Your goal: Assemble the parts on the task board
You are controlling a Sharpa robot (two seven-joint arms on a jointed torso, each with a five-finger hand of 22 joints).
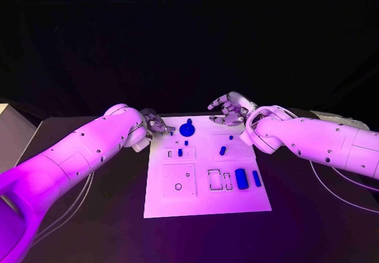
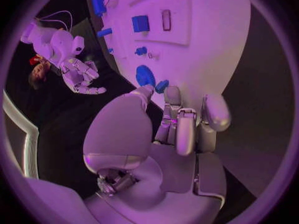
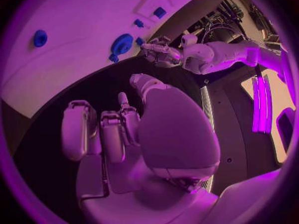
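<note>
Both arms are built of smooth, rounded white shells, the left arm (image 1: 79, 156) and right arm (image 1: 323, 139) each dotted with small dark screw holes. Thin pale cables (image 1: 336, 192) loop beneath them. The left hand (image 1: 155, 123) and right hand (image 1: 229, 109) are silver, with blocky segmented fingers (image 2: 186, 129).
</note>
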